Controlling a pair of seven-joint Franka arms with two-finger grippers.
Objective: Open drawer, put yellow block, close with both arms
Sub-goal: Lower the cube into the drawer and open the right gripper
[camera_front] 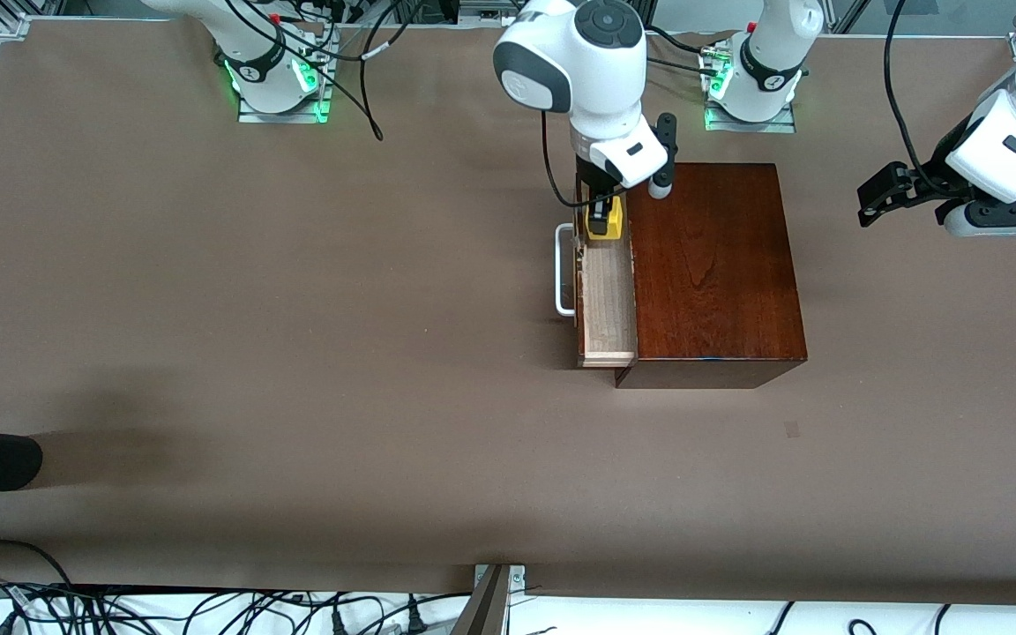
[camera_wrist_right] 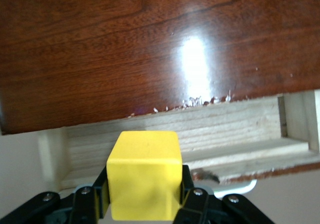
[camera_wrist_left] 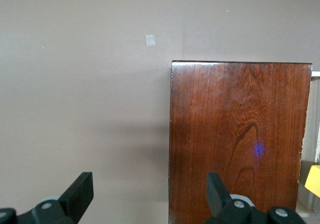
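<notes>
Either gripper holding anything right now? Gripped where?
The right gripper holds the yellow block by two opposite side faces, over the open drawer. The left gripper is open and holds nothing.

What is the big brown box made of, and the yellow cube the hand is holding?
The box looks like dark polished wood: grain lines show and light glares off its top. Its drawer is paler, unvarnished-looking wood. The yellow block, held in the right hand, is smooth and matte, perhaps painted wood or plastic.
</notes>
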